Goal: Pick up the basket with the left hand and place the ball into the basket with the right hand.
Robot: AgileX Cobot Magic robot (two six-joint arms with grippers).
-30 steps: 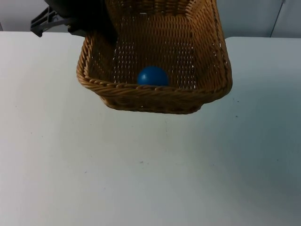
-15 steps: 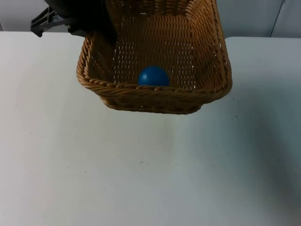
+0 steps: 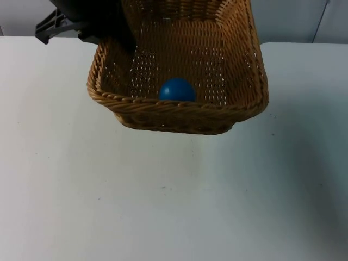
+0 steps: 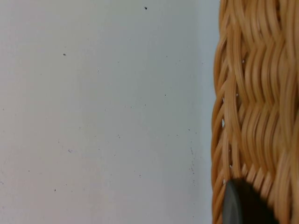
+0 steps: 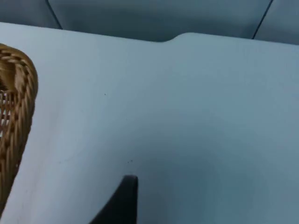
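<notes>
- the basket (image 3: 179,81) hangs lifted over the far part of the white surface (image 3: 163,196), tipped so that its near rim sits lowest and its long axis runs from the near rim away toward the partition wall (image 3: 293,19).
- the left gripper (image 3: 103,27) is at the basket's far left corner; in the left wrist view one black fingertip presses against the woven wall (image 4: 252,116), so i judge it clamped on the rim and carrying the whole weight.
- the ball (image 3: 176,89), blue and round, lies inside the basket, resting against the inside of the near wall, about midway along that wall.
- the right gripper (image 5: 122,198) waits off to the basket's right, over bare surface; one dark fingertip is in its wrist view, with the basket's rounded corner (image 5: 18,107) off to one side and well apart from it. i cannot tell how far its fingers are spread, and nothing is seen in its hold.
- the relation that matters now: the ball is already in the basket, on the downhill side, so both parts of the task look done.
- any coming move belongs to the left arm, which alone touches the basket; my judgement is that tipping it further toward the near rim could let the ball roll over that low edge, so it should be levelled or lowered evenly.
</notes>
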